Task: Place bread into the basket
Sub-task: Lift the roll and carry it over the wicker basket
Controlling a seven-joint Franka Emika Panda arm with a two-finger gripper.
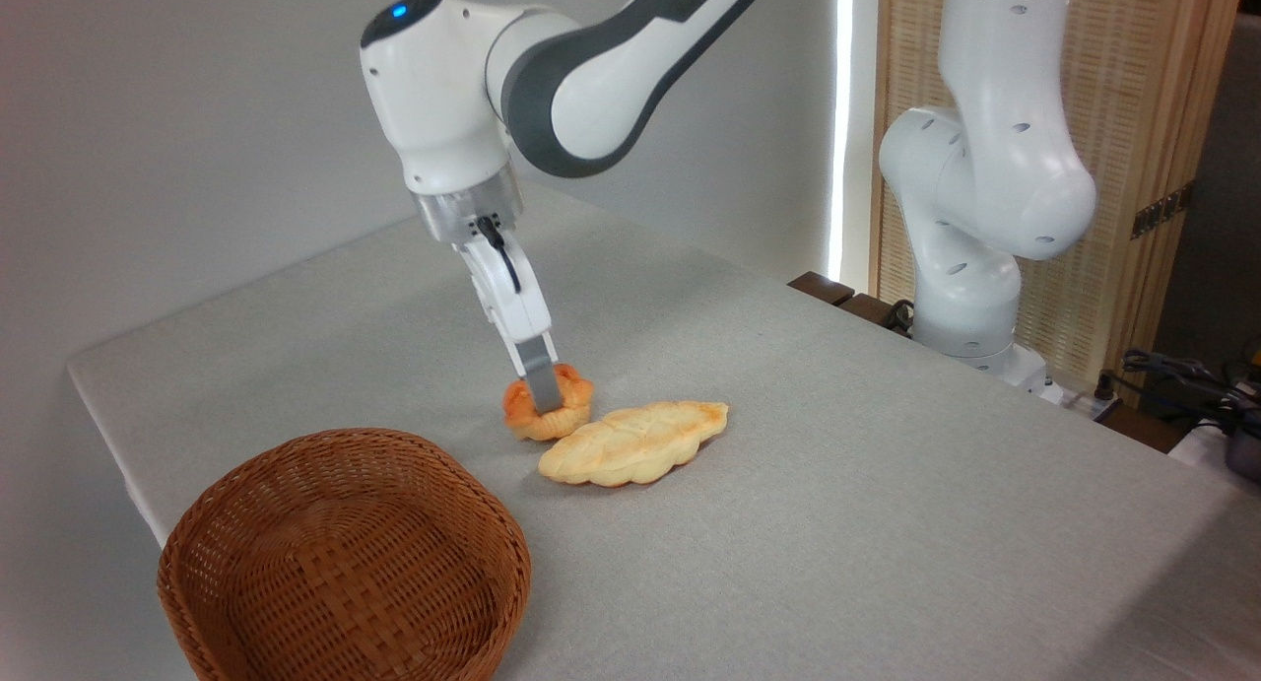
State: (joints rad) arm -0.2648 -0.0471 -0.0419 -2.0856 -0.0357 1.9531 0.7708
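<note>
The bread (574,403), a small orange-golden knobbly bun, sits on the grey table to the right of and beyond the basket. My gripper (544,397) comes down onto it from above. Its near grey finger (539,377) lies against the bun's front, and the far finger is hidden behind the bun. The fingers look shut on the bun, which still seems to rest on the cloth. The basket (335,439), round reddish-brown wicker, stands empty at the front left corner of the table.
A longer pale-yellow braided loaf (635,442) lies right beside the bun, touching or nearly touching its right side. A second white robot arm (970,267) stands at the table's far right edge. Cables (1182,375) lie at the far right.
</note>
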